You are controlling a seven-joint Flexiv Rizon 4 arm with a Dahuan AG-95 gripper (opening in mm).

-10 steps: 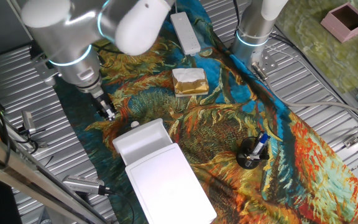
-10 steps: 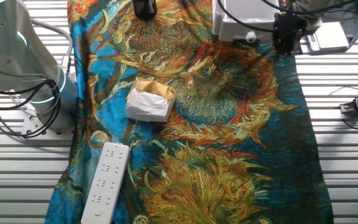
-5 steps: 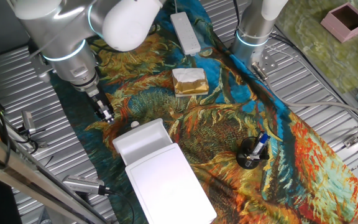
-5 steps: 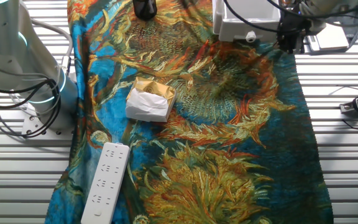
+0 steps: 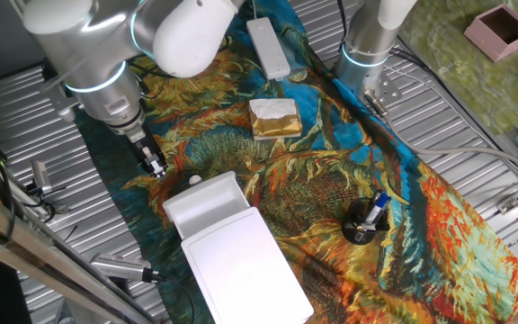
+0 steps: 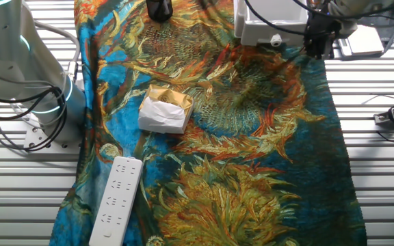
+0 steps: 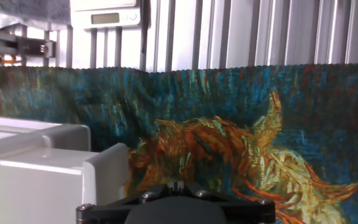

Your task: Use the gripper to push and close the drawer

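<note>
Beside the open drawer (image 5: pixel 203 203), on its far-left side, the hand (image 5: pixel 154 165) hangs well above the patterned cloth (image 5: pixel 331 171) that covers the surface (image 5: pixel 475 153). It is near the drawer's small round knob (image 5: pixel 194 181) but not touching it. The fingers look drawn close together in both fixed views, though they are small there, and the hand view shows only the black body of the hand, not the tips — so I cannot tell for certain how wide they stand.

The drawer is pulled partly out of its flat white box (image 5: pixel 245 265), at the near-left part of the cloth, with the knob end pointing toward the hand.

The main risk, as I judge it, is an off-centre push. The hand sits to one side of the knob rather than squarely before the drawer front; pressing from there could twist the drawer in its slot and jam it. The box lies loose on soft cloth — a firm shove may slide the whole box along, or ruck the cloth, instead of closing the drawer. A hand travelling too low could snag the fabric; too high, it could ride over the drawer's rim.
</note>
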